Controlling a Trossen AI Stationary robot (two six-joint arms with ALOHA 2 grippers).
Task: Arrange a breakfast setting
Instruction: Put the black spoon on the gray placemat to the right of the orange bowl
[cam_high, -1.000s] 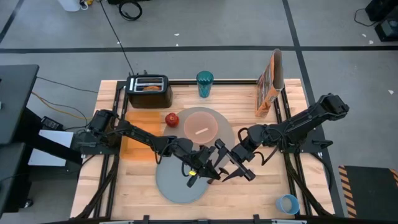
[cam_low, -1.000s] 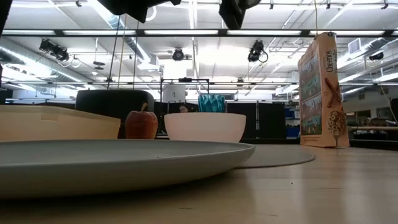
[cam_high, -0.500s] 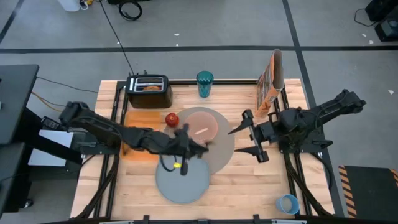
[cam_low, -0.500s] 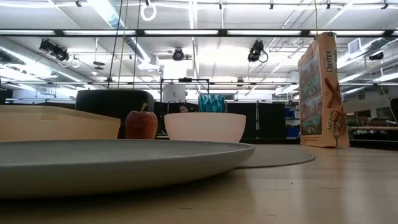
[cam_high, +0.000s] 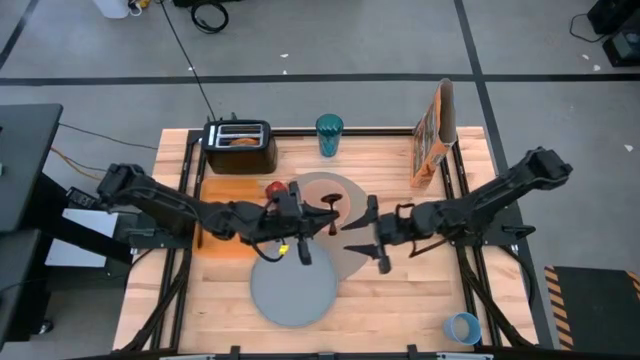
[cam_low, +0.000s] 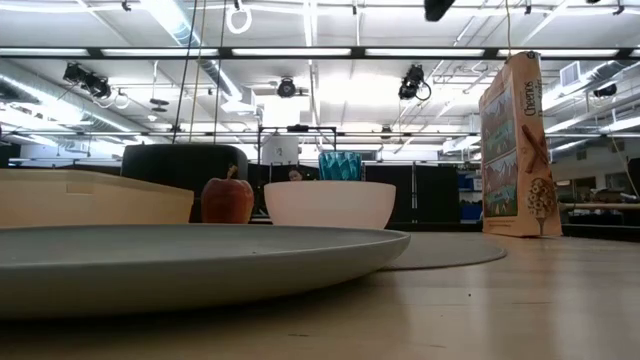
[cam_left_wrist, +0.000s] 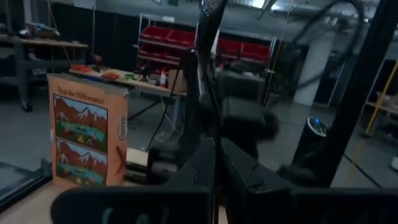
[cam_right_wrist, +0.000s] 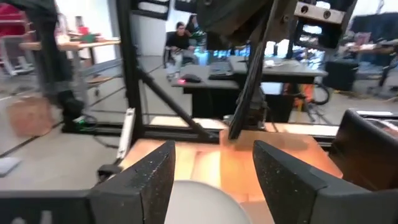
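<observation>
The pink bowl stands on the large grey mat at mid-table; it also shows in the low view. The grey plate lies nearer the front edge. The red apple sits left of the bowl. The orange cereal box stands at the far right. The light-blue cup is at the near right corner. My left gripper hovers shut over the bowl's near side. My right gripper hovers open over the mat, facing the bowl. I hold the spoon in my left gripper.
A black toaster with something orange in its slot stands at the far left. A teal glass stands at the far edge. An orange board lies left of the mat. Bare wood shows at the near right.
My left gripper has gone from over the plate toward the far edge and now hangs over the bowl, turned to point toward the table's right. My right gripper drew back toward the right, then came back left over the mat. The left one has risen. Nothing on the table has moved.
</observation>
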